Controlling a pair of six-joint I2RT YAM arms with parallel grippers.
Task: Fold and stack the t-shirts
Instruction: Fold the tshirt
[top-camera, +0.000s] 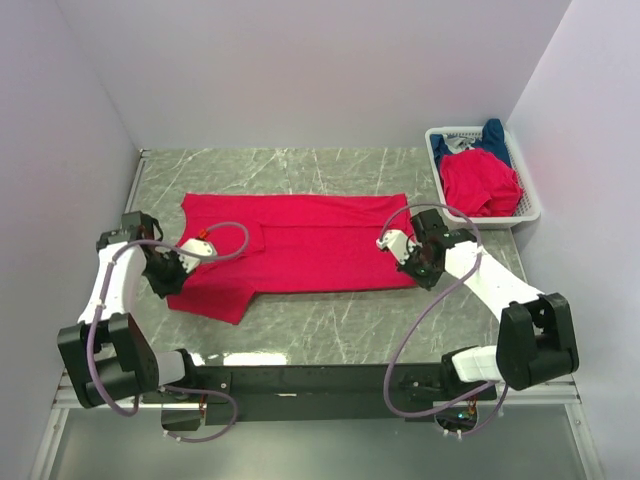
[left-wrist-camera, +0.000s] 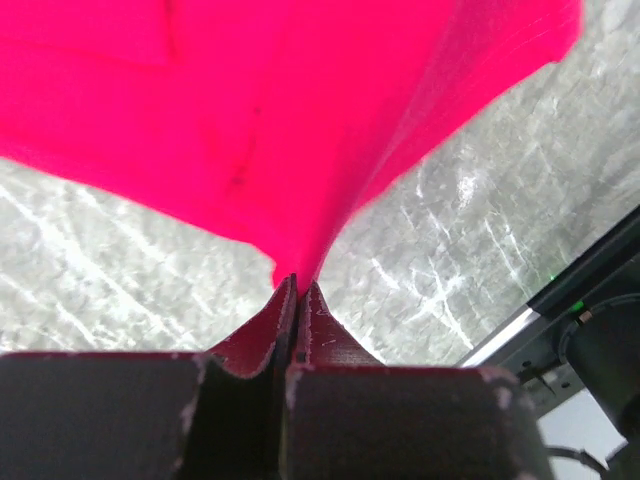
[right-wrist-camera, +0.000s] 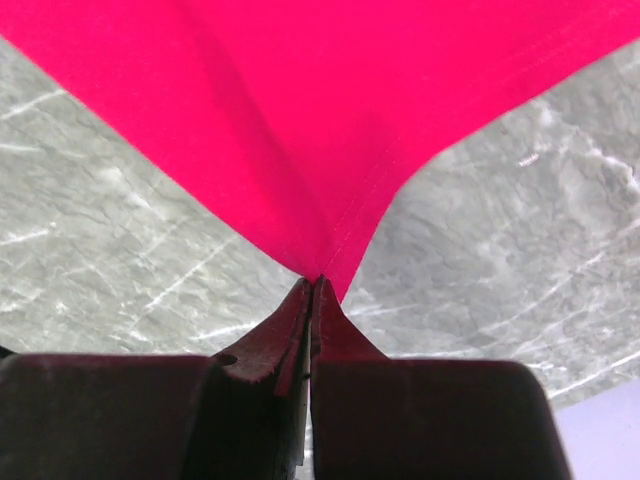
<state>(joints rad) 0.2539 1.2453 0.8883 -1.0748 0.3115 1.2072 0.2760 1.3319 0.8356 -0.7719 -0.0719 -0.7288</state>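
Note:
A bright red t-shirt lies spread across the middle of the marble table, its sleeve hanging toward the near left. My left gripper is shut on its left edge; in the left wrist view the cloth rises taut from the closed fingertips. My right gripper is shut on the shirt's near right corner; in the right wrist view the hem runs into the closed fingertips. Another red t-shirt and a dark blue t-shirt lie crumpled in the basket.
A white mesh basket stands at the far right against the wall. Walls close in the table on the left, back and right. A black rail runs along the near edge. Bare marble lies in front of the shirt.

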